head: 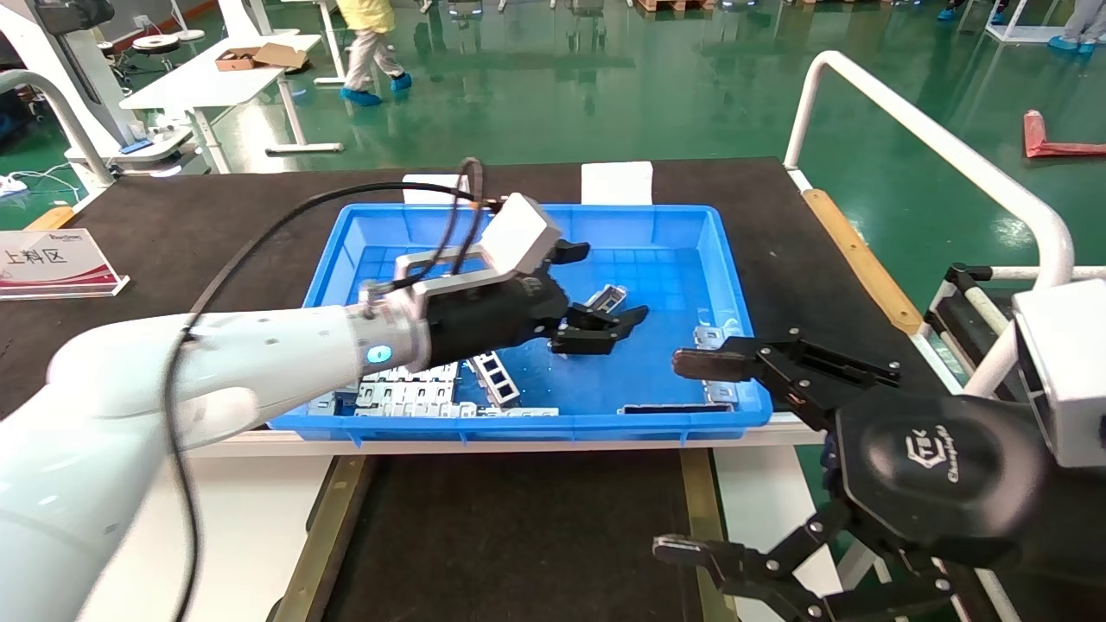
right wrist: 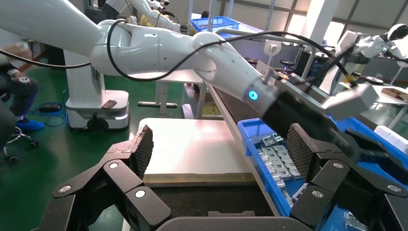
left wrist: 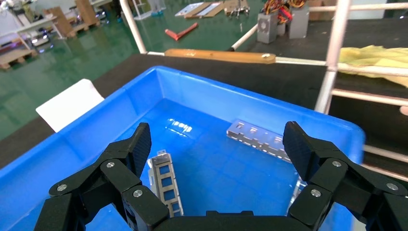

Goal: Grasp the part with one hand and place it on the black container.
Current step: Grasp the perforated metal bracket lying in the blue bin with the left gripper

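The part (left wrist: 260, 139), a long slotted silver strip, lies in the blue bin (head: 518, 223) along its right wall. In the head view (head: 716, 339) my right gripper's finger partly hides it. My left gripper (head: 612, 283) hovers open and empty over the middle of the bin; in the left wrist view (left wrist: 219, 142) the part lies beyond its fingertips, apart from them. A short ladder-like bracket (left wrist: 166, 180) lies by one left finger. The black container (head: 518, 536), with olive rails (head: 328, 518), sits in front of the bin. My right gripper (head: 691, 458) is open and empty at the bin's front right corner.
Flat silver plates (head: 406, 393) fill the bin's near left corner, with another ladder bracket (head: 494, 378) beside them. A sign (head: 52, 263) stands at far left. A wooden strip (head: 855, 259) and a white rail (head: 933, 147) bound the table's right side.
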